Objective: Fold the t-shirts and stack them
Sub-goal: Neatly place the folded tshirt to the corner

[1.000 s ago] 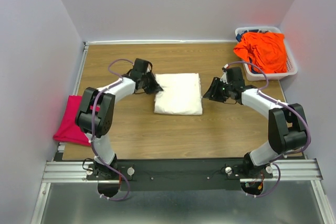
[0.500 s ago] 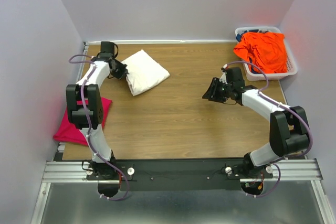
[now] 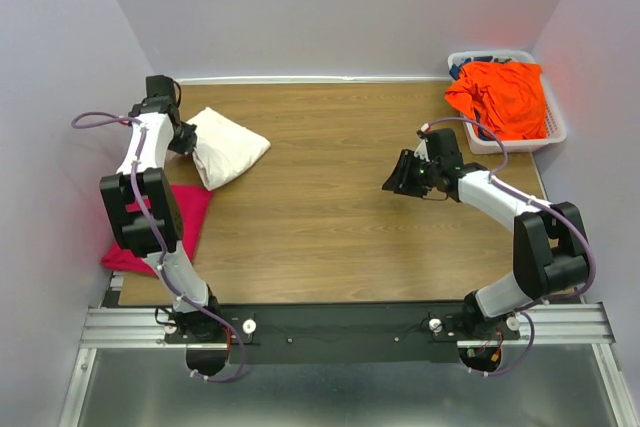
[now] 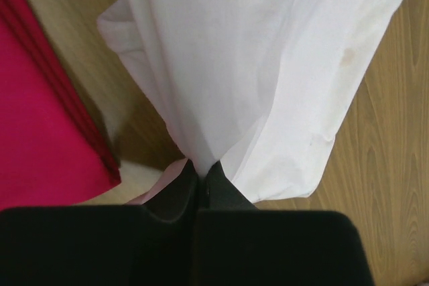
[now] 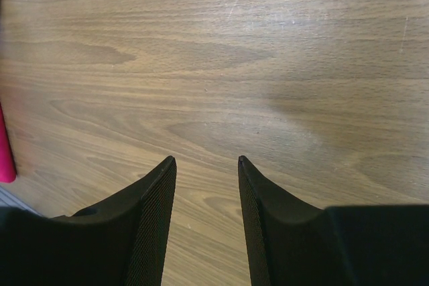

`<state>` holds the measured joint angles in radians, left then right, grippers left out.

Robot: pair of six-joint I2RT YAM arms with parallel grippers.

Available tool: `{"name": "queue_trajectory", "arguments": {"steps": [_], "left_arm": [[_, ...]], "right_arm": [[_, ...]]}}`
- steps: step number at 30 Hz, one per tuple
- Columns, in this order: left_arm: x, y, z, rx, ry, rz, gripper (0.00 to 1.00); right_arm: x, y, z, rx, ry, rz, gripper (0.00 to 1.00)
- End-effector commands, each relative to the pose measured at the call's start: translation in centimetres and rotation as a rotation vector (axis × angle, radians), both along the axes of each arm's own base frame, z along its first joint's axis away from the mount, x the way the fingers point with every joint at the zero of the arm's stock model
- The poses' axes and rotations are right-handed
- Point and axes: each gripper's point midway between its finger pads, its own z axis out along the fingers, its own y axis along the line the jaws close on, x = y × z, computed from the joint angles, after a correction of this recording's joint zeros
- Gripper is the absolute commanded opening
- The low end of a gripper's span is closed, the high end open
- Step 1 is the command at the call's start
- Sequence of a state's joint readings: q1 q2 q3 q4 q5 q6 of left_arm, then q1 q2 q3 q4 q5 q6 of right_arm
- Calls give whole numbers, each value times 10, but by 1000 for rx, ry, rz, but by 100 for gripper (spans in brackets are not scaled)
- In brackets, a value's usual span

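The folded cream-white t-shirt [image 3: 227, 146] [image 4: 268, 65] lies skewed at the table's far left, its left side pinched in my left gripper [image 3: 186, 141] [image 4: 202, 169], which is shut on it. Just left of it, the folded magenta-pink t-shirt [image 3: 176, 222] [image 4: 40, 132] rests at the left table edge, partly behind the left arm. The bright orange t-shirt [image 3: 500, 93] is bunched in the basket at the far right. My right gripper [image 3: 397, 178] [image 5: 206, 162] hovers open over bare wood right of centre, holding nothing.
The white lattice basket [image 3: 556, 131] stands in the far right corner against the wall. Side walls hem in the wooden table [image 3: 330, 237]. A sliver of the pink shirt [image 5: 5, 155] shows at the left edge of the right wrist view.
My left gripper dragged the cream-white t-shirt from the table's centre to the far left, next to the pink shirt, turning it askew. The right arm barely moved.
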<state>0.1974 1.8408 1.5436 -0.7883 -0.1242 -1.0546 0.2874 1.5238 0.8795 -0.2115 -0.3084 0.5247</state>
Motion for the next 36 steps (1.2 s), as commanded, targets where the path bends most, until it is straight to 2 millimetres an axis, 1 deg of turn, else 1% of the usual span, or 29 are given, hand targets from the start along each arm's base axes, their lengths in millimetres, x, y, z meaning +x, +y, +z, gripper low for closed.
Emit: {"name": "queue_trajectory", "arguments": {"steps": [1,2,3,4,6,7,10,15,19,23,29,32,36], "left_arm": [[-24,26,34,109,16,57,0],[-29,28,40,117,22,63,0],[-33,34,44,136,27,80,0],[-36,38,53,150,17,92,0],[-46,44,58,174,37,110,0],[-49,46,64,184,28,115,0],[-61,50,68,197,44,118,0],[-73,55,77,222,54,117,0],[-82,59,90,250,48,119,0],[-87,65,102,272,34,112,0],[-86,71,113,300,22,79,0],[-86,69,117,304,9,55,0],[-79,65,128,314,-63,3,0]], "right_arm": [[-3,9,11,27,-4,21,49],[-3,10,10,27,-1,23,49],[-3,11,11,28,-3,25,49],[-4,12,11,29,-4,28,49],[-5,13,12,30,-6,29,49],[-4,13,14,31,-9,28,49],[-7,15,15,32,-13,35,49],[-9,18,18,33,-22,41,49],[-12,19,20,35,-24,41,49],[-14,19,22,37,-31,40,49],[-15,20,26,39,-42,37,49],[-16,19,28,39,-47,33,49],[-16,20,29,39,-51,29,49]]}}
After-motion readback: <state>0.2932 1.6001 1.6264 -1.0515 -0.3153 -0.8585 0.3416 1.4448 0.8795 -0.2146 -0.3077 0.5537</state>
